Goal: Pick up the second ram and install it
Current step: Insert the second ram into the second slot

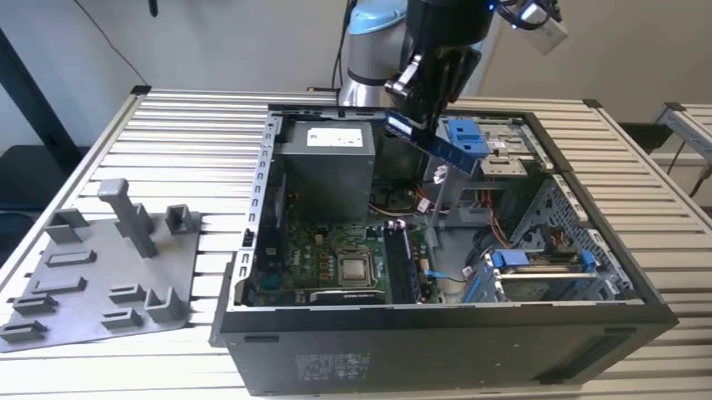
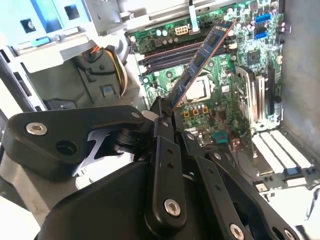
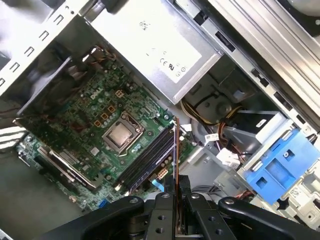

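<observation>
The second ram [image 2: 200, 62], a long, thin, flat blue board with a row of small dark chips, is clamped at one end between the black fingers [image 2: 162, 150] of the gripper [image 2: 162, 111]. It is held tilted in the air over the open computer case [image 1: 445, 350]. In the first wrist view the stick appears edge-on as a thin line running alongside the long black memory slots [image 3: 150, 157]. How high it hangs above them cannot be judged. The gripped end is hidden between the finger pads. Below lies the green motherboard [image 2: 225, 110], densely set with small components, with the square metal-capped processor socket [image 3: 120, 136] just beside the slots. Whether any slot is occupied is hard to make out. In the exterior view the stick [image 1: 439, 146] sits between two bulky parts. The grey sheet-metal power supply unit [image 1: 323, 162], a smooth box with a white label, is toward the exterior view's left. A blue plastic drive caddy [image 1: 468, 137] is toward the exterior view's right. A bundle of yellow, orange and black cables [image 3: 200, 107] runs near the end of the slots. The case walls are perforated steel, and their rim cuts off part of the board in the exterior view. Outside the case, toward the exterior view's left, a grey moulded tray [image 1: 100, 283] with raised holders and a tall upright post [image 1: 128, 217] lies on the ribbed aluminium table [image 1: 189, 125], well apart from the gripper.
</observation>
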Motion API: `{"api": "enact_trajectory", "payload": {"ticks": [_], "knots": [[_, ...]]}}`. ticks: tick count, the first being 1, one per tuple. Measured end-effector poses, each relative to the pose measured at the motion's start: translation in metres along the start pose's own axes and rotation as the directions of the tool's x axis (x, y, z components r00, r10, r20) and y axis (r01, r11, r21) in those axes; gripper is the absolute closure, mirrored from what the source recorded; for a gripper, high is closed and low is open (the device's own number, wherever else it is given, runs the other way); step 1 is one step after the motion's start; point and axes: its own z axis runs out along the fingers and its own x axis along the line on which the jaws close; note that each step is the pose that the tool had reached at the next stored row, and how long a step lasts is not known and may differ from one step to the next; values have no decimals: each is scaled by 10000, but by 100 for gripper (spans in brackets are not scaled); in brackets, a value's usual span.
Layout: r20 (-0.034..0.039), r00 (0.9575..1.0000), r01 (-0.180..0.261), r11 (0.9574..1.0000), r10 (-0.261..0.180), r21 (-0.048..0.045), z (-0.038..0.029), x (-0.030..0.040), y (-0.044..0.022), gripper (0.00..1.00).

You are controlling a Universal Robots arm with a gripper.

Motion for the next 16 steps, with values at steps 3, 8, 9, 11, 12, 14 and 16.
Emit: {"api": "enact_trajectory", "payload": {"ticks": [3, 8, 9, 11, 12, 14, 16], "knots": [[-1, 9987, -507, 9987, 507, 20, 3, 0, 0, 86], [3, 9913, -1314, 9913, 1314, 52, 8, 0, 0, 86], [2, 9891, -1471, 9891, 1471, 59, 8, 0, 0, 86], [4, 9837, -1795, 9837, 1795, 71, 10, 0, 0, 86], [5, 9810, -1938, 9810, 1938, 77, 11, 0, 0, 86], [7, 9741, -2261, 9741, 2261, 90, 13, 1, 0, 86], [10, 9665, -2567, 9664, 2567, 102, 15, 1, 0, 86]]}}
